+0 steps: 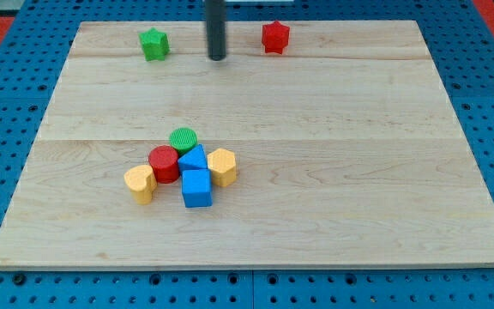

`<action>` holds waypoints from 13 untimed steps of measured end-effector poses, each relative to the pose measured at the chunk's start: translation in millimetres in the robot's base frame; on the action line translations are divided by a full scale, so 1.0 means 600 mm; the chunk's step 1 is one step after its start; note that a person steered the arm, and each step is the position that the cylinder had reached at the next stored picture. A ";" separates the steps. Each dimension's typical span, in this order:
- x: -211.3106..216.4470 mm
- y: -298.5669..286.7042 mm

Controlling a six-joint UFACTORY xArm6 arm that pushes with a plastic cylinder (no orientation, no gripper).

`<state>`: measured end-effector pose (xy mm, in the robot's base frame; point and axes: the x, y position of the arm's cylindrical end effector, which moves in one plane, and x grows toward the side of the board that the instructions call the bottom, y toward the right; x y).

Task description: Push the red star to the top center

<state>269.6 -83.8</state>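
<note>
- My tip point(218, 57) is resting on the far part of the wooden board point(316, 197), between two stars; having no jaws, it is clamping nothing.
- The red star point(274, 37) is sitting to the right of my tip, near the far edge, apart from it.
- The green star point(153, 44) is lying to my tip's left.
- Nearer, a cluster is huddling: green cylinder point(183, 139), red cylinder point(164, 163), blue triangular block point(194, 158), blue cube point(196, 188), yellow hexagonal block point(222, 166) and another yellow block point(140, 183).

My rod point(217, 26) is hanging upright from the frame's top edge, just left of center, my tip point(218, 57) resting near the upper middle.
</note>
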 end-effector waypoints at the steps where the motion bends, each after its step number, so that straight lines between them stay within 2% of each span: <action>1: -0.005 -0.113; 2: -0.025 -0.148; 3: -0.049 -0.083; 5: -0.006 0.236; 6: -0.003 0.348; 8: -0.111 0.341; 10: -0.039 0.230; 12: -0.124 0.288; 13: -0.128 0.261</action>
